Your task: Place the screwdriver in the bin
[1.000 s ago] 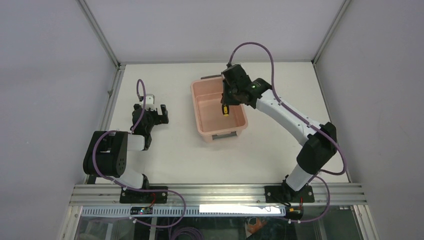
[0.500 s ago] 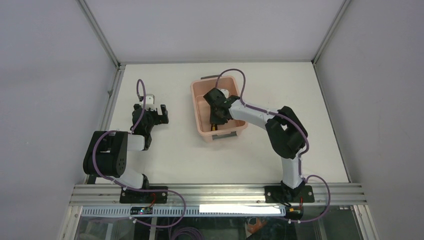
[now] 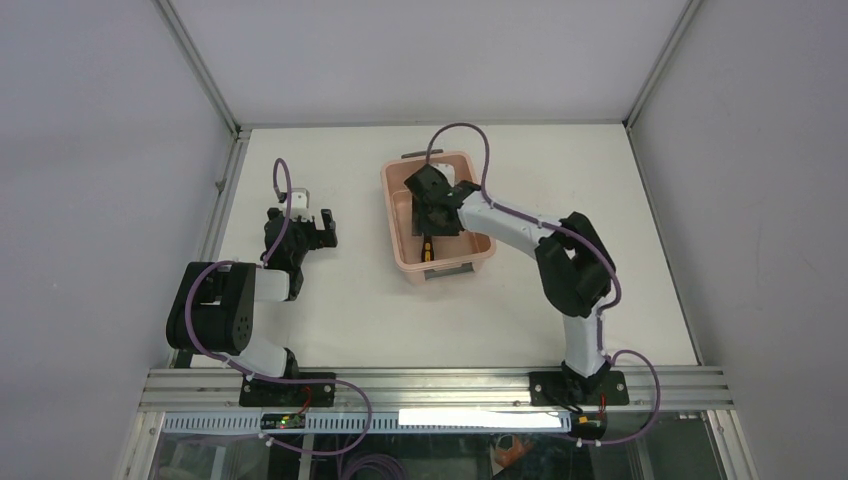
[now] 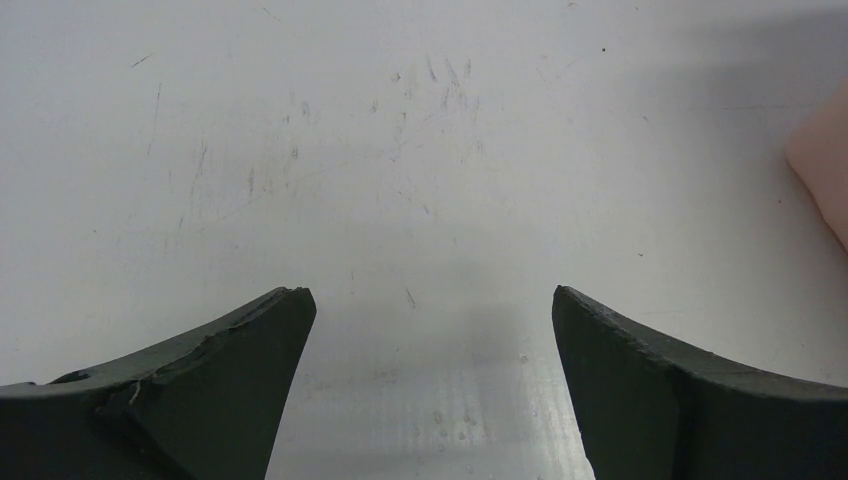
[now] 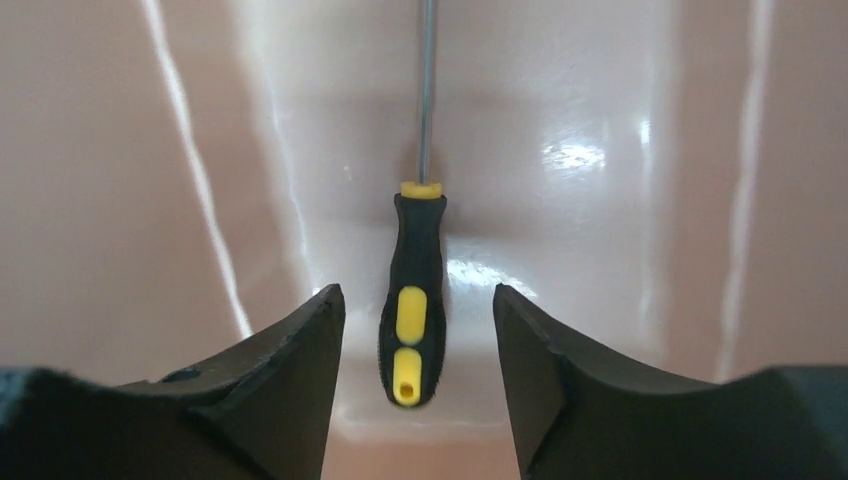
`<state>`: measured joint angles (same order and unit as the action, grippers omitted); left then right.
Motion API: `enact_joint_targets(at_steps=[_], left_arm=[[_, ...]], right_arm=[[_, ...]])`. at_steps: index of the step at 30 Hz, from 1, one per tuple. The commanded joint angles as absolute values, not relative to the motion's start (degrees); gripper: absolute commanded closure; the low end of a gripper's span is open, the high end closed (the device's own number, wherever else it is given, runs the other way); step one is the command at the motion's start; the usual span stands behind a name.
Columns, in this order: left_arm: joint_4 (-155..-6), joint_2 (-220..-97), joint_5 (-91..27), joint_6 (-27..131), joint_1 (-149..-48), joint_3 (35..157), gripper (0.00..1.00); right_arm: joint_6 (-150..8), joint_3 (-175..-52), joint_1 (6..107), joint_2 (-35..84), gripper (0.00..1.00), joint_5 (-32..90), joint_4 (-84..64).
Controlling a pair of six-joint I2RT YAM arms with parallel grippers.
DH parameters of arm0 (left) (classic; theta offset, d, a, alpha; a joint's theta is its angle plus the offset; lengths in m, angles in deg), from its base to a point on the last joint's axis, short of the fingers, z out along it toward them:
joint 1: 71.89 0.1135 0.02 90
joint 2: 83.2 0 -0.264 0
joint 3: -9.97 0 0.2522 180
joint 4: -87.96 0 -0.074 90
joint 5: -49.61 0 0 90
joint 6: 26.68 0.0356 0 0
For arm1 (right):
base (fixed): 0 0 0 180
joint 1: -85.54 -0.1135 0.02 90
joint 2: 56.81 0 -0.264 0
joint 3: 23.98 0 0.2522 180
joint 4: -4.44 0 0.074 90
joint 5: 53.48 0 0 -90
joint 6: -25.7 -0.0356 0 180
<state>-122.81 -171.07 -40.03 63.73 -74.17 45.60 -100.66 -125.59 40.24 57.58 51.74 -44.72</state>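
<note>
The salmon-pink bin stands mid-table. Inside it lies the screwdriver, at the near end. In the right wrist view its yellow-and-black handle rests on the bin's glossy floor, with the thin shaft pointing away from the camera. My right gripper is down inside the bin, open. Its fingers flank the handle with a gap on each side and do not touch it. From above, the right gripper hides much of the bin's inside. My left gripper is open with nothing in it, over bare table.
The left arm is folded at the table's left, its gripper well away from the bin. A corner of the bin shows at the right edge of the left wrist view. Walls and a metal frame enclose the white table.
The right arm came down from above the bin's far side into the bin. Its jaws opened and let go of the screwdriver, which now lies on the bin floor. The left arm is unmoved.
</note>
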Motion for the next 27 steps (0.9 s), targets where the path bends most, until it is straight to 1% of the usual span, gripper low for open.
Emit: enact_joint_targets(at_steps=[1, 3, 4, 5, 8, 10, 15, 21, 24, 27], left_arm=[[-124.33, -169.58, -39.6, 62.8, -74.53, 45.7, 0.01], [-124.33, -169.56, -39.65, 62.8, -74.53, 45.7, 0.01], [-124.33, -169.53, -39.63, 62.8, -74.53, 45.7, 0.01], [-124.33, -169.54, -39.61, 62.8, -74.53, 45.7, 0.01], [-124.33, -169.58, -39.62, 62.8, -74.53, 45.7, 0.01], [-124.33, -169.59, -39.56, 62.8, -74.54, 45.7, 0.01], [-124.33, -169.56, -39.63, 62.8, -74.54, 45.7, 0.01], [-124.33, -169.57, -39.6, 62.8, -74.53, 45.7, 0.01], [-124.33, -169.59, -39.6, 62.8, -74.53, 45.7, 0.01], [-124.33, -169.53, -39.6, 62.8, -74.53, 45.7, 0.01]], right_arm=[[-92.69, -130.45, 40.26, 45.08, 0.37, 55.23, -45.34], [-89.87, -130.64, 40.27, 41.36, 0.24, 55.47, -45.84], [-87.48, -130.53, 40.35, 39.7, 0.12, 55.18, -46.45], [-85.83, -130.35, 40.41, 37.85, 0.02, 55.35, -46.93], [-81.98, -129.12, 41.83, 33.0, 0.01, 58.9, -48.79], [-80.77, -128.72, 44.79, 30.4, 0.01, 60.78, -51.32], [-78.07, -128.21, 58.17, 24.46, 0.01, 57.74, -57.06], [-78.41, -125.79, 73.24, 20.78, 0.01, 59.58, -59.39], [-78.13, -123.23, 76.77, 19.46, 0.01, 60.04, -57.73], [-78.16, -122.14, 77.98, 19.21, 0.01, 60.12, -56.79]])
